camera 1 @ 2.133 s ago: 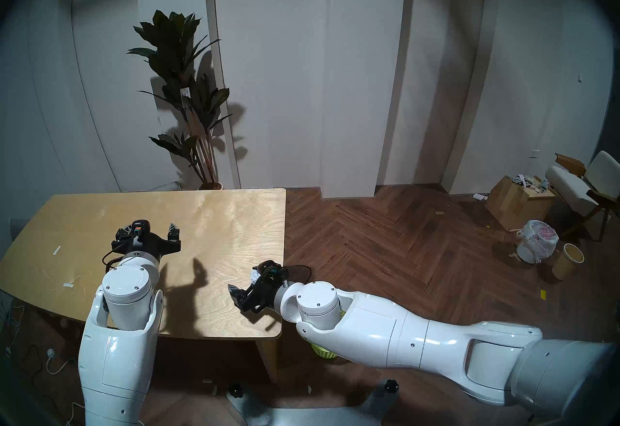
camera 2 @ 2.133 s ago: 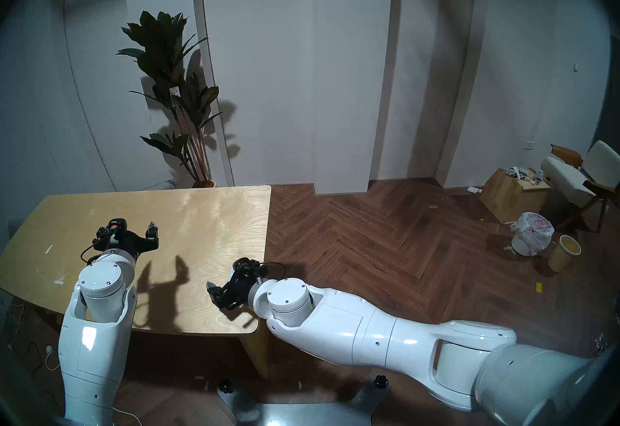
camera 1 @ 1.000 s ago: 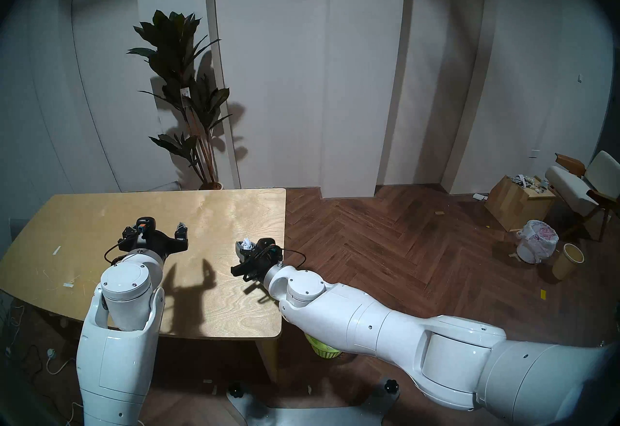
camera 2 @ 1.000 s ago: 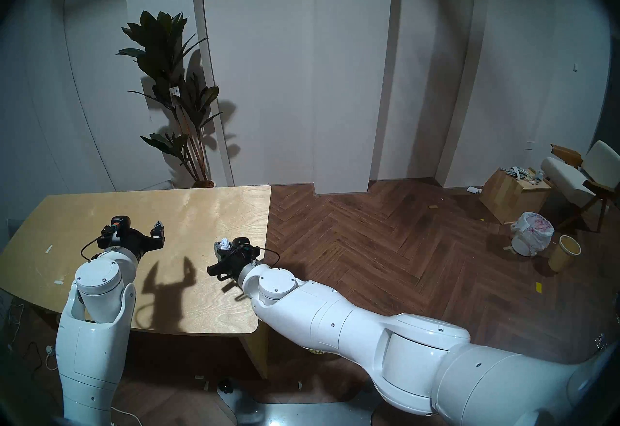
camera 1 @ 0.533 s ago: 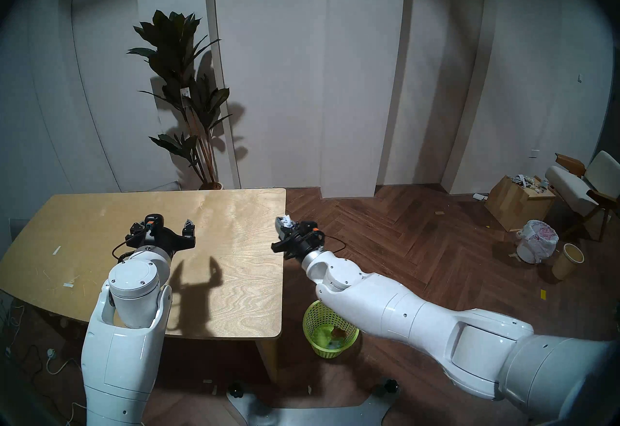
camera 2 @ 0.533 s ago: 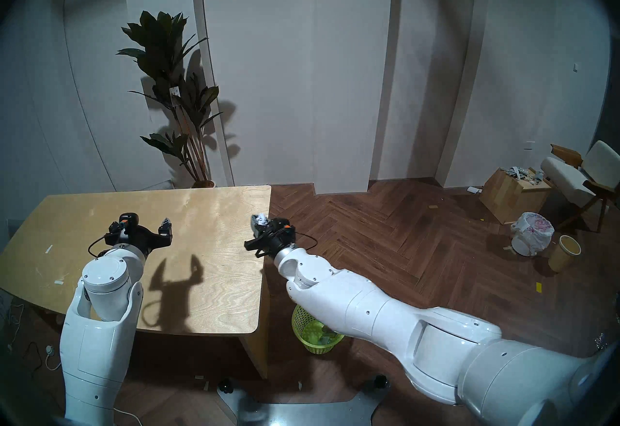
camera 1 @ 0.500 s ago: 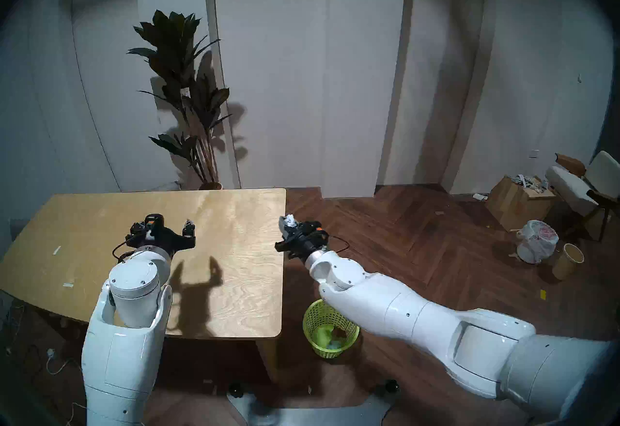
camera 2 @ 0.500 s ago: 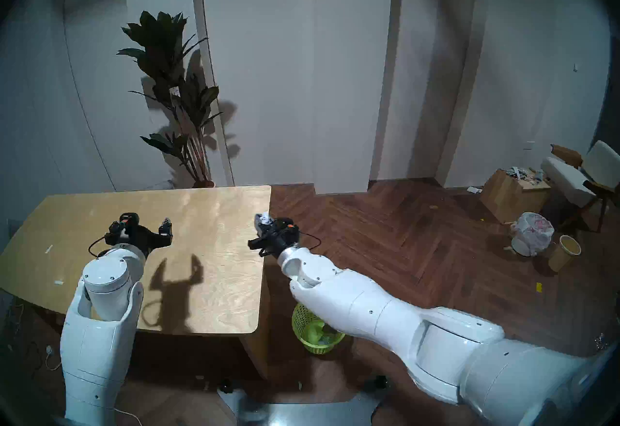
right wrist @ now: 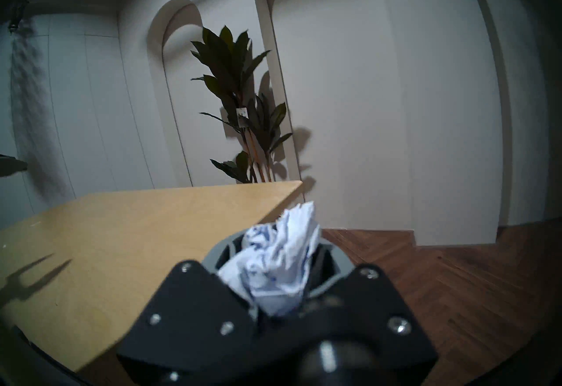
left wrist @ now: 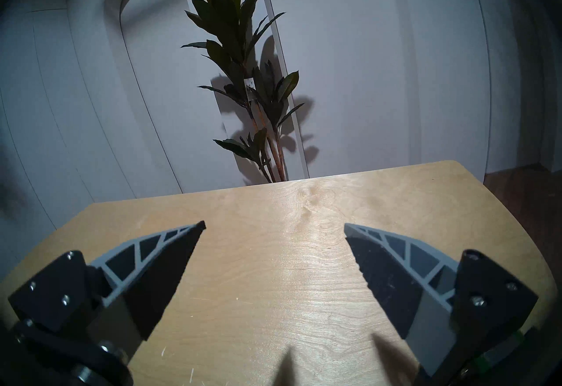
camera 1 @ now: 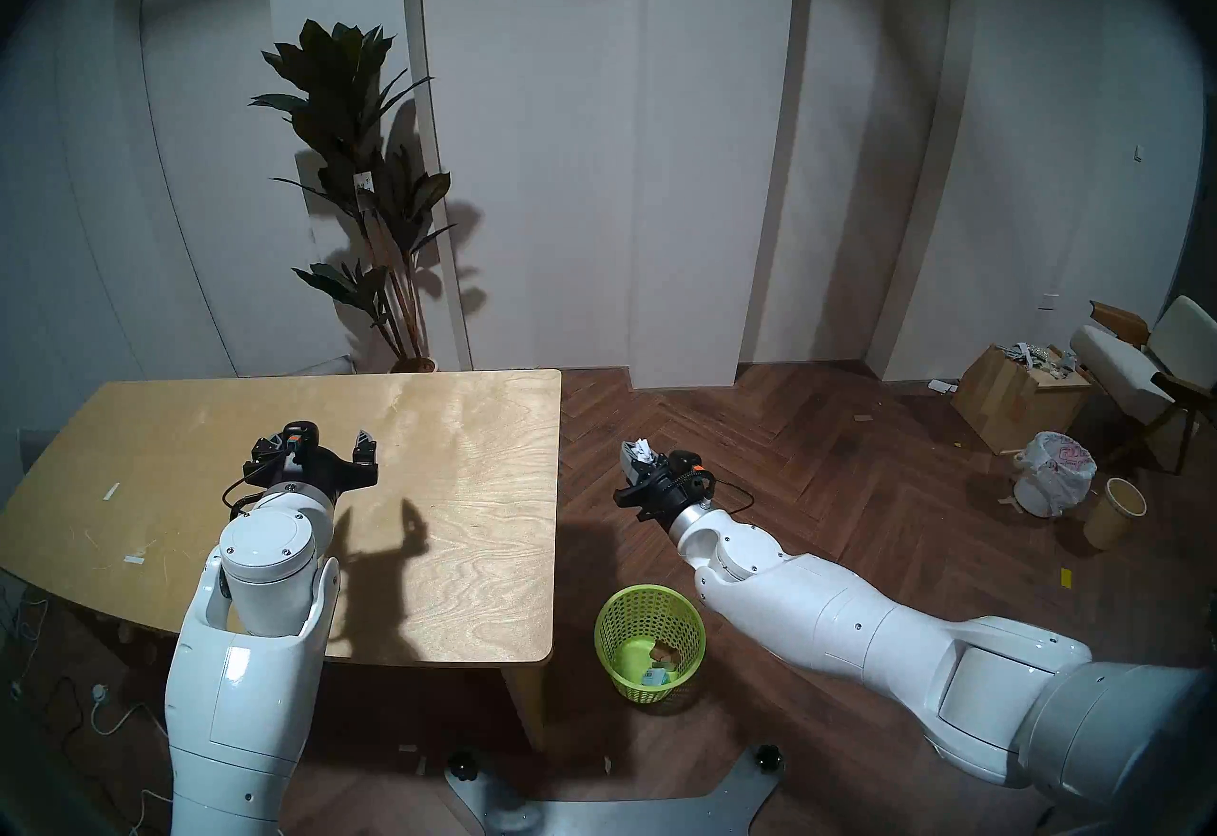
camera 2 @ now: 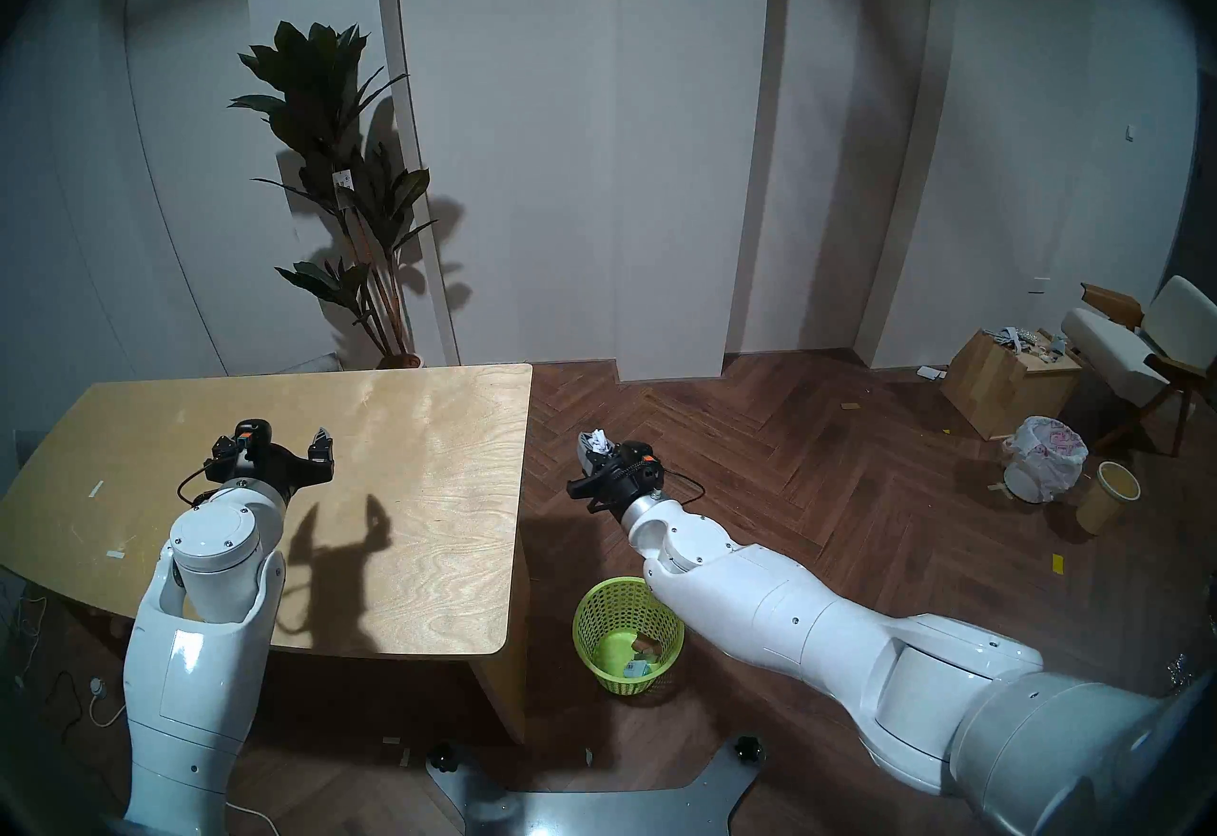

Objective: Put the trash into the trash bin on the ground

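1. Closest in, the lime-green trash bin [camera 1: 650, 640] sits on the wood floor [camera 1: 823, 486] just right of the counter [camera 1: 461, 551] corner. A couple of scraps [camera 1: 662, 665] are already lying in the bottom of it, one brownish, one pale.
2. The right pincer [camera 1: 633, 472] is out over the floor, past the counter edge and beyond the bin, not above it. It's clamped down on a crumpled white paper ball [right wrist: 278, 260] that has some blue marks; the paper pokes up out of the narrow gap between the fingers.
3. The left pincer [left wrist: 275, 227] hangs over the counter with its fingers spread wide, holding nothing.
4. Further back, a tall potted plant [camera 1: 362, 156] stands against the white arched wall behind the counter.
5. Far right corner of the room: a white bin with a printed bag [camera 1: 1055, 472], a beige cylinder bin [camera 1: 1116, 512], a cardboard box [camera 1: 1014, 393] and a chair [camera 1: 1146, 367].
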Robot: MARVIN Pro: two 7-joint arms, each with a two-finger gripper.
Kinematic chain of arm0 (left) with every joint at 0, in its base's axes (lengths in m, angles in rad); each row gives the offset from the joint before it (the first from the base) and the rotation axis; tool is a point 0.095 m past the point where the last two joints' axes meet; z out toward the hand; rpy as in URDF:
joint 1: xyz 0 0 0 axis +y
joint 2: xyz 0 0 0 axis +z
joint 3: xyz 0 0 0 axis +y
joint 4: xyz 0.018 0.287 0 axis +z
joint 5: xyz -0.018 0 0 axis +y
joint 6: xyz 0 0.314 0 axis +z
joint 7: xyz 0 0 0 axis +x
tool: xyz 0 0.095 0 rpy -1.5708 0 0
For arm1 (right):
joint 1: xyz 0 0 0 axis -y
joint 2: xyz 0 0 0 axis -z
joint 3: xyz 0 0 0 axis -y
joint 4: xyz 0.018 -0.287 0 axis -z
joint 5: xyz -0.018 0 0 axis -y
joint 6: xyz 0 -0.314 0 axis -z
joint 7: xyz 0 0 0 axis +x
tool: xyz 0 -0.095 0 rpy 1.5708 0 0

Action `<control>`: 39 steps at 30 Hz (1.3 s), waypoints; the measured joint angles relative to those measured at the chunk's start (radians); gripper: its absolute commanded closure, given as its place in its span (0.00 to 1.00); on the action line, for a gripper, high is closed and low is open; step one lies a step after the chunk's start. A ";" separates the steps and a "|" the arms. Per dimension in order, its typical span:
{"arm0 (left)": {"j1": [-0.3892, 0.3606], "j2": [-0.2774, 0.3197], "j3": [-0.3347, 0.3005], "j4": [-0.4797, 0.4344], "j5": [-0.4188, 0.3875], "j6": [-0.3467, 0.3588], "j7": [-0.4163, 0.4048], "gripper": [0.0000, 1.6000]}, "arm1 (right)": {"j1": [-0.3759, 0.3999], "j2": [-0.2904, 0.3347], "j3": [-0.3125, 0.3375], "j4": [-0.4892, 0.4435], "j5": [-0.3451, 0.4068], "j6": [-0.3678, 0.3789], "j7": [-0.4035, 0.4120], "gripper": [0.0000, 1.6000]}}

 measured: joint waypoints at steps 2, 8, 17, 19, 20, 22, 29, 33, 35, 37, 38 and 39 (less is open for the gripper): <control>0.012 -0.003 0.000 -0.012 0.000 -0.006 0.003 0.00 | 0.007 -0.012 0.001 0.052 0.005 0.003 0.004 1.00; 0.051 -0.017 -0.005 -0.039 0.000 -0.018 0.013 0.00 | 0.036 -0.064 -0.002 0.181 0.013 0.038 0.008 1.00; 0.114 -0.039 -0.030 -0.074 0.000 -0.029 0.031 0.00 | 0.077 -0.154 -0.029 0.304 0.013 0.087 0.008 1.00; 0.130 -0.044 -0.039 -0.083 -0.001 -0.032 0.036 0.00 | 0.086 -0.177 -0.035 0.334 0.011 0.094 0.007 1.00; 0.137 -0.047 -0.044 -0.086 -0.001 -0.034 0.037 0.00 | 0.090 -0.187 -0.037 0.347 0.010 0.097 0.007 1.00; 0.151 -0.051 -0.053 -0.094 -0.002 -0.038 0.041 0.00 | 0.098 -0.206 -0.040 0.377 0.008 0.100 0.007 1.00; 0.190 -0.065 -0.083 -0.119 -0.014 -0.052 0.046 0.00 | 0.123 -0.259 -0.033 0.480 0.013 0.092 0.025 1.00; 0.198 -0.066 -0.093 -0.130 -0.024 -0.061 0.046 0.00 | 0.134 -0.275 -0.025 0.523 0.019 0.082 0.042 1.00; 0.199 -0.065 -0.097 -0.135 -0.030 -0.068 0.042 0.00 | 0.137 -0.282 -0.022 0.543 0.023 0.077 0.051 1.00; 0.199 -0.063 -0.098 -0.136 -0.032 -0.071 0.039 0.00 | 0.139 -0.285 -0.021 0.551 0.024 0.074 0.055 1.00; 0.198 -0.062 -0.101 -0.138 -0.034 -0.074 0.036 0.00 | 0.140 -0.288 -0.020 0.560 0.025 0.071 0.059 1.00; 0.197 -0.060 -0.103 -0.138 -0.037 -0.077 0.032 0.00 | 0.141 -0.292 -0.018 0.569 0.026 0.067 0.065 1.00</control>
